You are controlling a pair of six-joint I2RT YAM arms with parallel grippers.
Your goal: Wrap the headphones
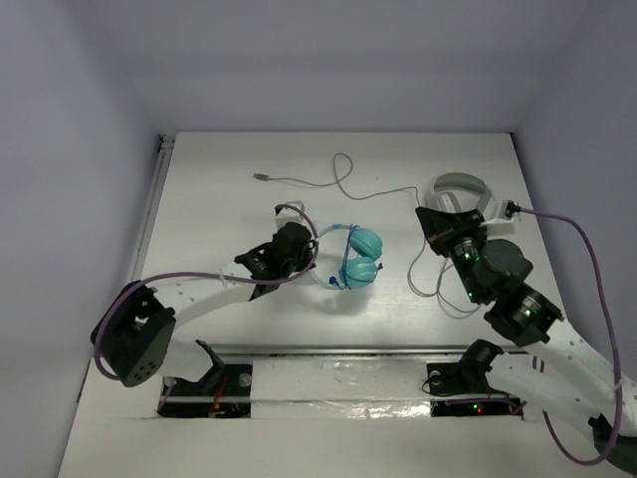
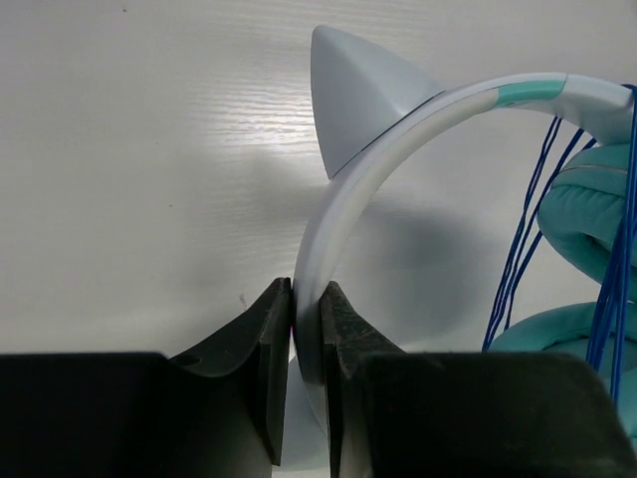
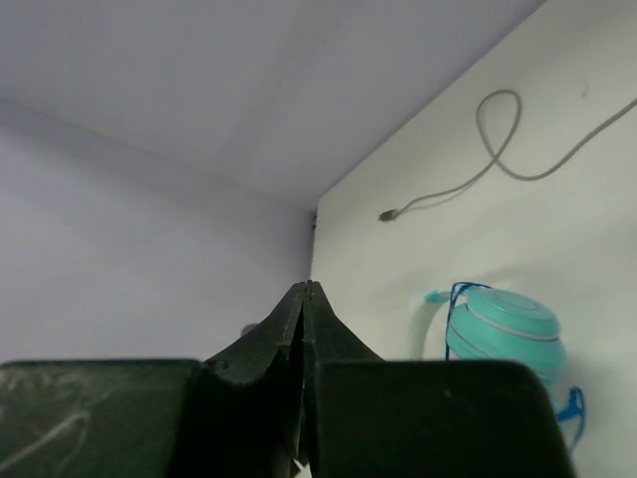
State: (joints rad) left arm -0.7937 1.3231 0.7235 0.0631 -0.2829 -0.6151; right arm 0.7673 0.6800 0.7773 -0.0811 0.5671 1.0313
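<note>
Teal headphones (image 1: 360, 257) are held up above the middle of the white surface (image 1: 219, 199), ear cups (image 2: 597, 204) folded together, white headband (image 2: 398, 129) arching toward the left arm. The left claw (image 2: 306, 291) is clamped on the headband, one finger on each face of the band, low on the arch. A pointed cat-ear piece (image 2: 353, 95) sticks up from the band above the grip. The thin dark blue cable (image 2: 518, 249) runs in several near-parallel strands from the upper headband down across the teal cups, so it looks wound on in multiple passes. The right claw (image 3: 306, 289) is pressed fully closed with nothing visible between its fingers, off to the right of the teal set and not touching it. In the right wrist view one teal cup shows with blue loops at its edge. A second grey-white headset (image 1: 460, 187) sits at the far right, behind the right arm. Its pale cable (image 1: 343, 181) trails loose across the far side of the surface, well apart from the teal pair. Progress judgement: wrapping looks mostly done, since no long loose run of blue cable shows on the surface. Cannot tell where the plug end is or whether it is tucked. Likely left: secure the cable end, then let go of the headband.
</note>
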